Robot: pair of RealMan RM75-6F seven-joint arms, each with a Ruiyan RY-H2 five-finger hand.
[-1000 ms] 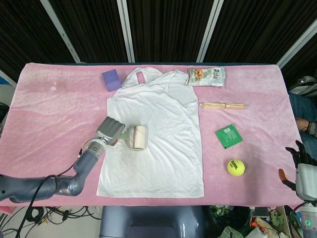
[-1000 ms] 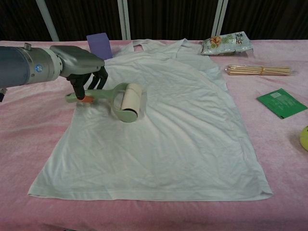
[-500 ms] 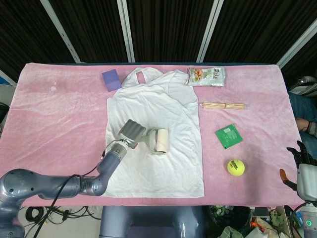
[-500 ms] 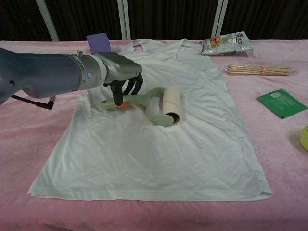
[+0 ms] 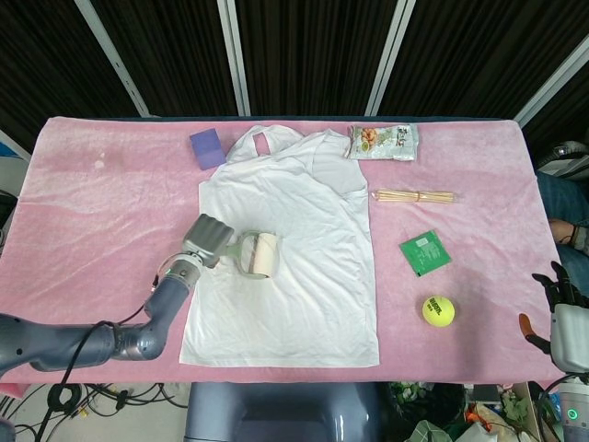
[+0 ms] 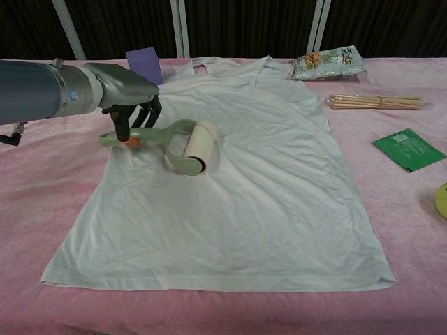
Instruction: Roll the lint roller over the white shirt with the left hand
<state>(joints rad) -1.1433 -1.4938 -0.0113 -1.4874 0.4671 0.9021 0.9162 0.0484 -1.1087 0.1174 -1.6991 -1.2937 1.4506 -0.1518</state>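
A white shirt (image 5: 294,249) (image 6: 244,195) lies flat in the middle of the pink table. My left hand (image 5: 206,241) (image 6: 129,91) grips the pale green handle of a lint roller (image 5: 255,255) (image 6: 183,144). The roller's cream drum rests on the shirt's left half, just left of the shirt's middle. My right hand (image 5: 557,299) shows only at the far right edge of the head view, off the table; how its fingers lie is unclear.
A purple block (image 5: 207,147) (image 6: 143,64) sits beyond the shirt's left shoulder. To the right lie a snack bag (image 5: 383,141) (image 6: 330,61), a bundle of wooden sticks (image 5: 414,196) (image 6: 376,102), a green packet (image 5: 425,252) (image 6: 408,149) and a yellow tennis ball (image 5: 438,310).
My left hand pushed the roller right across the shirt towards its middle, then drew it back left to just left of the shirt's middle.
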